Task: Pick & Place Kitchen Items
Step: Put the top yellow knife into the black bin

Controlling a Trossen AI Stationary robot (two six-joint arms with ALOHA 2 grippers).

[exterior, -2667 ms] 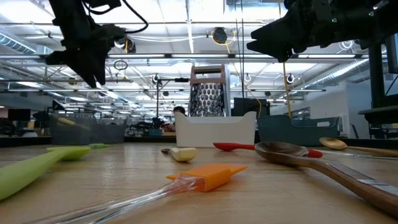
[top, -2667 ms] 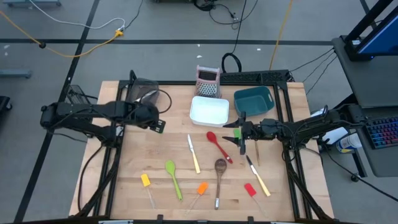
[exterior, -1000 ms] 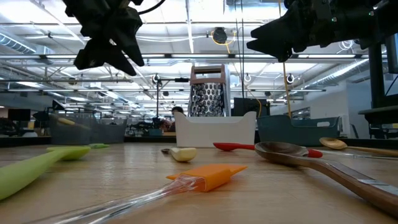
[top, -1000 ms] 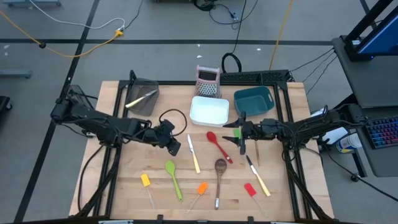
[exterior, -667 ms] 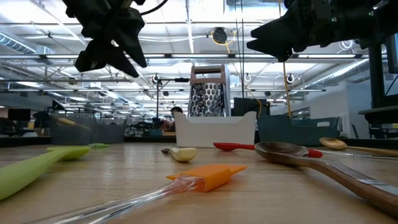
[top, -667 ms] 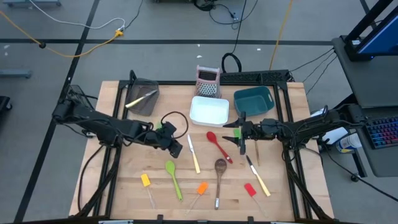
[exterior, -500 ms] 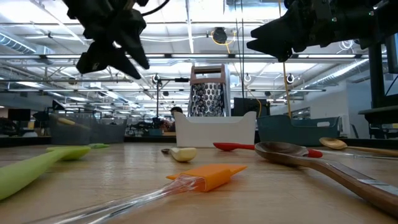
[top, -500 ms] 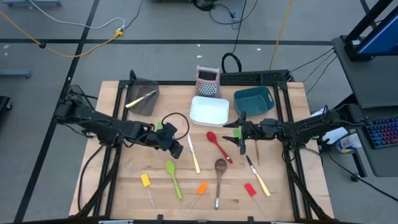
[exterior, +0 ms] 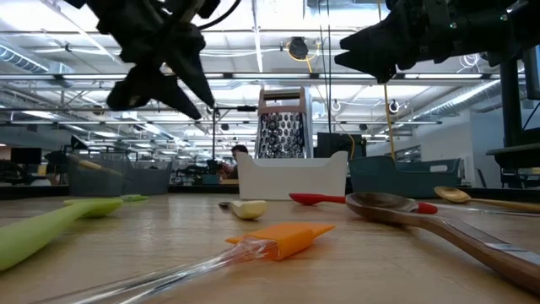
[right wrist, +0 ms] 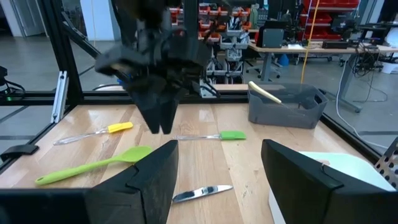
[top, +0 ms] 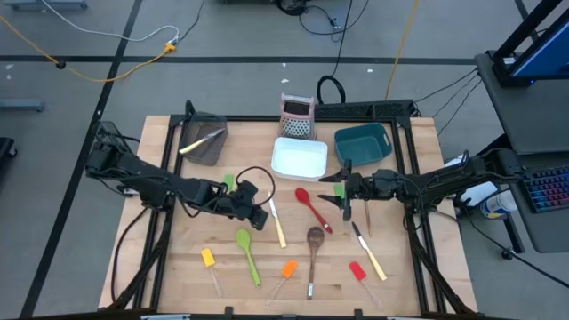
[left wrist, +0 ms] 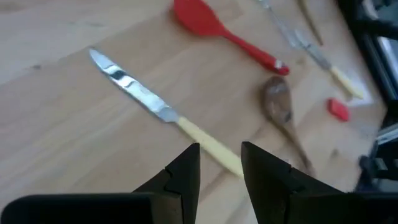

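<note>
Kitchen items lie flat on the wooden table (top: pixel 178 267). A cream-handled knife (top: pixel 276 220) is in the middle, with a red spoon (top: pixel 311 206) and a wooden spoon (top: pixel 313 253) to its right. A green spoon (top: pixel 246 253) lies to the knife's left. My left gripper (top: pixel 263 219) hangs open, slanting down above the knife's handle (left wrist: pixel 208 146) and well clear of it. My right gripper (top: pixel 342 191) waits open and level, above the table at the right, with nothing between its fingers (right wrist: pixel 155 180).
A green spatula (top: pixel 228 182), a yellow spatula (top: pixel 209 262), an orange one (top: pixel 286 271), a red one (top: pixel 358 271) and a second knife (top: pixel 369 253) lie around. At the back stand a dark mesh bin (top: pixel 203 138), a white bin (top: pixel 300 157), a teal bin (top: pixel 363 145) and a grater (top: pixel 296 116).
My left gripper has gone toward the table's right and near edges and come lower, toward the cream-handled knife. It has stayed open. The green spatula behind it now shows in part. Nothing on the table has moved.
</note>
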